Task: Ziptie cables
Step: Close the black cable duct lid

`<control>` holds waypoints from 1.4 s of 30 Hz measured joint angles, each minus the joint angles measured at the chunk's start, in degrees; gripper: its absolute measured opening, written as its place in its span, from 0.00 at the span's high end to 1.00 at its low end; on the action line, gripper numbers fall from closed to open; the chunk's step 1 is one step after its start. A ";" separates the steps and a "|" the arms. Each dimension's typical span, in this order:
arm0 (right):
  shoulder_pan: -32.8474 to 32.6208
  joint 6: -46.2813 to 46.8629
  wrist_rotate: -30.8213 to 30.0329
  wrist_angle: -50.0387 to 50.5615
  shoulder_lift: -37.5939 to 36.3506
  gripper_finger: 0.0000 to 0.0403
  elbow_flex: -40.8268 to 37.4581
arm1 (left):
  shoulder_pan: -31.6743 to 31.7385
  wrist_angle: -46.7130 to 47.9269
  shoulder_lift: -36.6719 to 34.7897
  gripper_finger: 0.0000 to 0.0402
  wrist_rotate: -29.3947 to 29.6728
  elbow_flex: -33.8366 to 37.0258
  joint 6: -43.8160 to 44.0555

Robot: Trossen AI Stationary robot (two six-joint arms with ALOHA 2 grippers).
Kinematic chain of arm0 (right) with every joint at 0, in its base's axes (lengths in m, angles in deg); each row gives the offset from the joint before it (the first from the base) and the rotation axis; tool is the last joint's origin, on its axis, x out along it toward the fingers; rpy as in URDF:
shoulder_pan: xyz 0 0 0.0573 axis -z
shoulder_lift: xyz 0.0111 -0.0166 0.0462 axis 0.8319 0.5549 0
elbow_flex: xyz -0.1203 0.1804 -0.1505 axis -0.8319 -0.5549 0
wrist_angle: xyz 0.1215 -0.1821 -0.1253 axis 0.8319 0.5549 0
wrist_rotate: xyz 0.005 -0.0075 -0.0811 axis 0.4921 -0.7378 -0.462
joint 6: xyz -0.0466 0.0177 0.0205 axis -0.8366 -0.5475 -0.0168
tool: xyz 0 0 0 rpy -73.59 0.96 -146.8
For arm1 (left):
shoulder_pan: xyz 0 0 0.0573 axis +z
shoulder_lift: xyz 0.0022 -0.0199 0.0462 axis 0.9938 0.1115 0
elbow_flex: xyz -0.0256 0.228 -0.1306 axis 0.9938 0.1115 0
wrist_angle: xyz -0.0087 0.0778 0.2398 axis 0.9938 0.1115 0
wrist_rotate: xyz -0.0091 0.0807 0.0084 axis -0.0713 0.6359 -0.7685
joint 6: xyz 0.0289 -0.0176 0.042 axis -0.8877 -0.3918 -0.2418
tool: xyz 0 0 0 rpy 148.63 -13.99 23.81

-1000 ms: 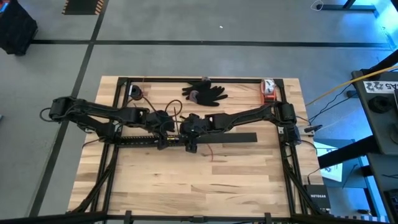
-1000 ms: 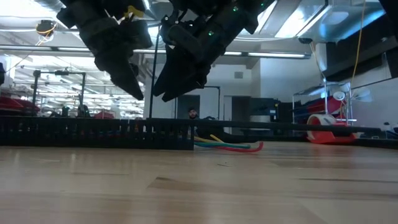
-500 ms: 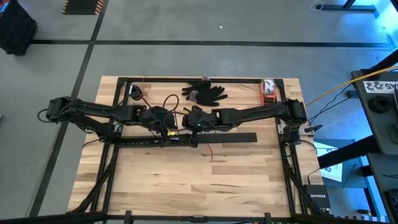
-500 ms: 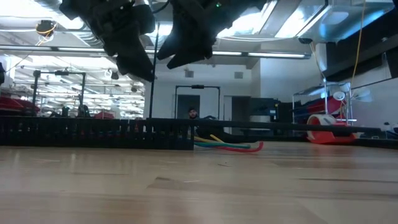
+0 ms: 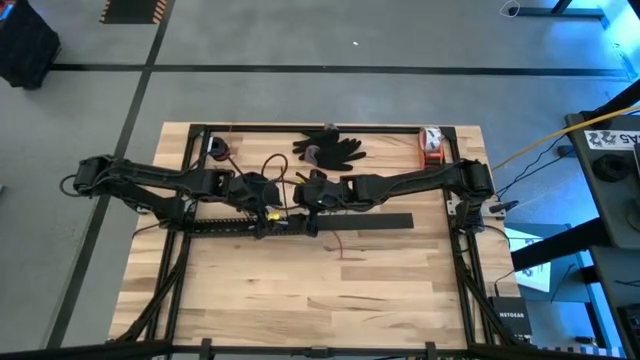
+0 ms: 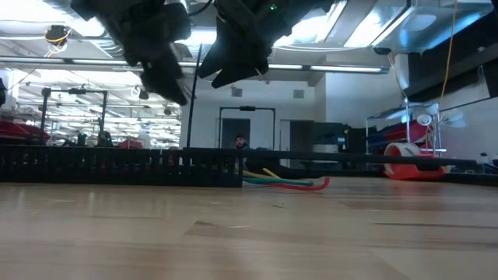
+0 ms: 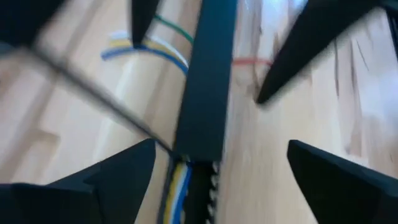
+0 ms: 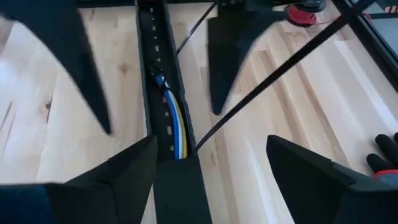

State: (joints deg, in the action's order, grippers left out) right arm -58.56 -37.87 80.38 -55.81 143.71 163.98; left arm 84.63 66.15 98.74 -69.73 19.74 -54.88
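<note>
Left gripper (image 7: 221, 144) hung well above the middle of the light wooden slat table (image 5: 330, 290), fingers spread wide, nothing between them. Under it lay a long black comb-slotted plastic bar (image 5: 225, 223), running left to right. The cables (image 8: 174, 121), a loose bundle of thin blue, yellow and white wires, sat in that bar's channel; the low view showed green, yellow and red strands (image 6: 284, 182) spilling out of its right end onto the wood. The ziptie (image 8: 273, 71), a very thin straight dark plastic strip, slanted up from the slotted bar beside the cables and passed between the two grippers; could not tell whether anything touched its upper end. Right gripper (image 8: 211, 138) hovered just beside the left one, tips facing it, also wide open and empty. A flat plain black strip (image 5: 375, 222) lay right of the slotted bar, in line with it. A black fabric glove (image 5: 330, 148) lay at the table's far edge.
</note>
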 joint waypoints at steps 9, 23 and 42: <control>0.00 -0.32 2.66 1.26 0.08 0.26 -0.04 | -1.54 5.69 1.50 0.06 -0.44 1.76 1.03; 0.00 3.00 7.09 -5.17 2.01 0.26 -7.69 | -2.18 -22.92 1.60 0.11 2.18 18.28 -8.67; 0.00 4.17 8.15 -11.43 4.57 0.26 -8.76 | -2.18 -36.72 11.39 0.19 4.09 21.38 -9.85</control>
State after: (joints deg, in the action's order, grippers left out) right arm -58.56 -33.70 88.53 -67.24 148.27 155.22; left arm 82.45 29.44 110.13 -65.65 41.13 -64.73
